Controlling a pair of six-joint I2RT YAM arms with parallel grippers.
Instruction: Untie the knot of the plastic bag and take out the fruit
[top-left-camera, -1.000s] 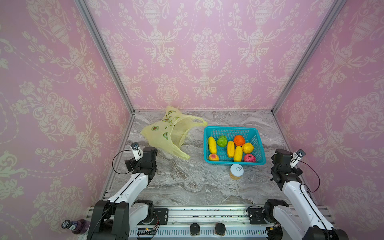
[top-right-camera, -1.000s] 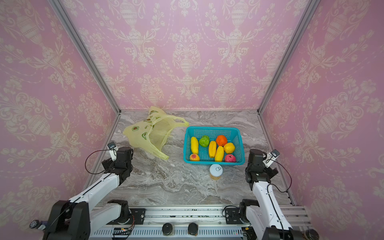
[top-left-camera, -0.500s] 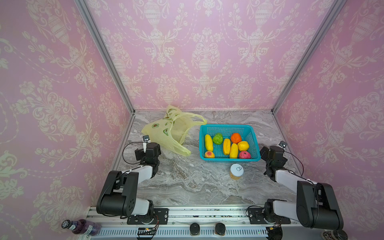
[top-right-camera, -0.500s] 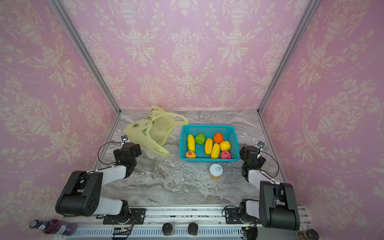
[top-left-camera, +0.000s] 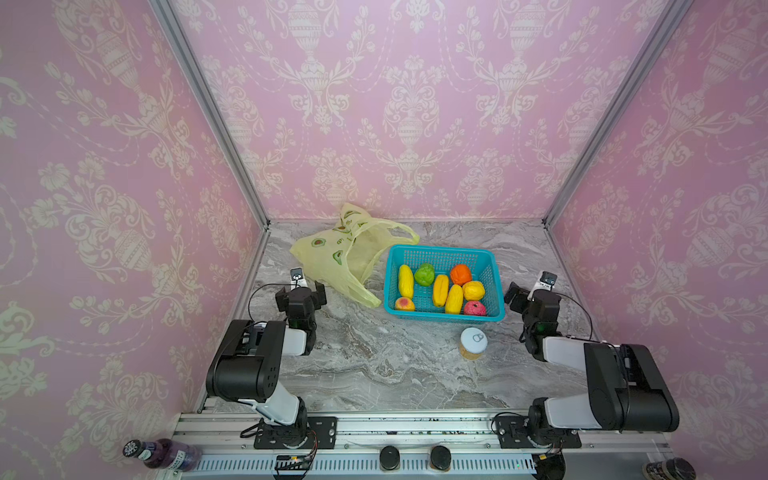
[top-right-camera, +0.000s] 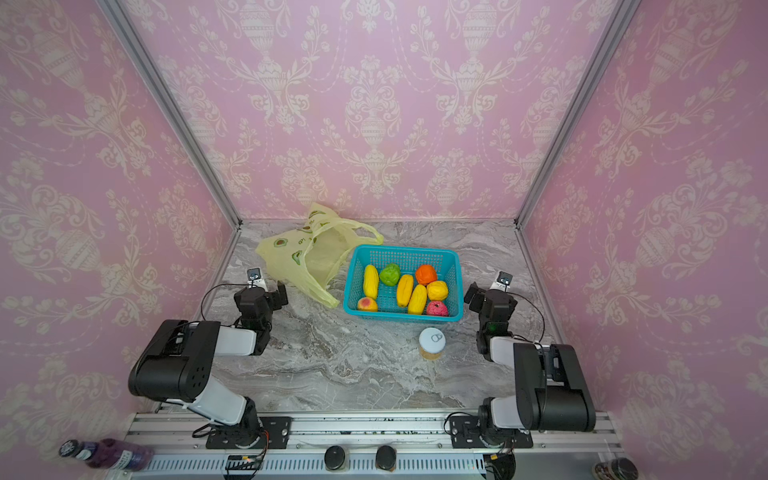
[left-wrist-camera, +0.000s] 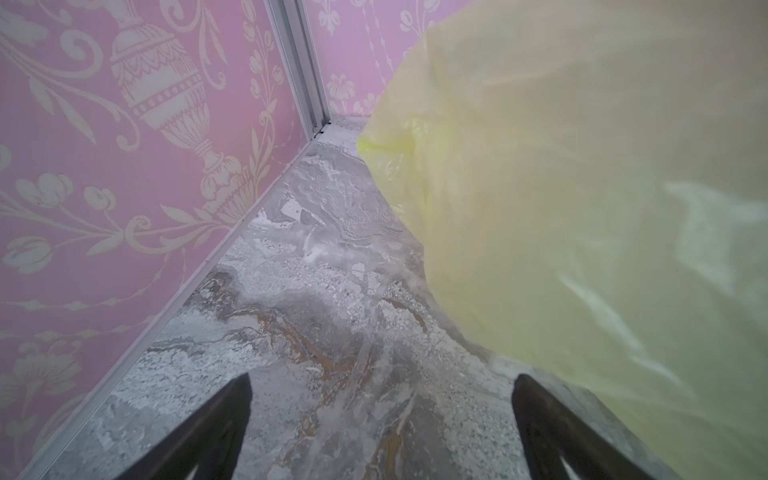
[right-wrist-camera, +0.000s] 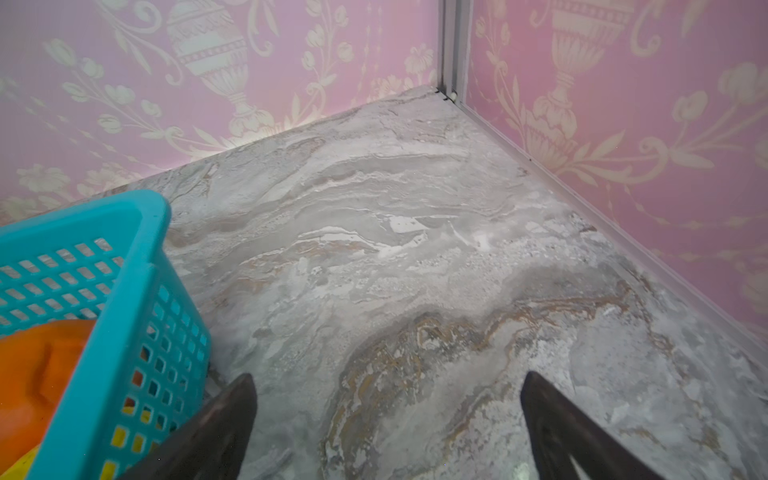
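- Top views: the bag (top-left-camera: 340, 257) lies slack at the back left of the table (top-left-camera: 374, 365), its mouth gaping toward the basket (top-left-camera: 440, 249).
- Its two loops (top-left-camera: 399, 232) hang loose and apart, one by the basket's back corner, one trailing toward the front.
- The bag's print shows avocado-like marks and small writing, too small to read.
- The fruit (top-left-camera: 440, 289), eight pieces, sits in the basket. The three long yellow ones lie roughly front to back.
- A jar (top-left-camera: 473, 343) stands upright just in front of the basket. Its white lid bears a small mark I cannot read.
- A purple bottle (top-left-camera: 162, 453) lies by the front rail, label unreadable.
- The left claw (top-left-camera: 300, 291) sits low near the bag's front edge. The right claw (top-left-camera: 530, 296) sits just right of the basket. Both hold nothing.
- Left wrist view: the fingers (left-wrist-camera: 224, 415) are spread wide over bare table. The blurred bag is just beside one of them.
- Right wrist view: the fingers (right-wrist-camera: 552, 419) are spread wide over bare table. The basket's corner, with an orange piece inside, is just beside one of them.
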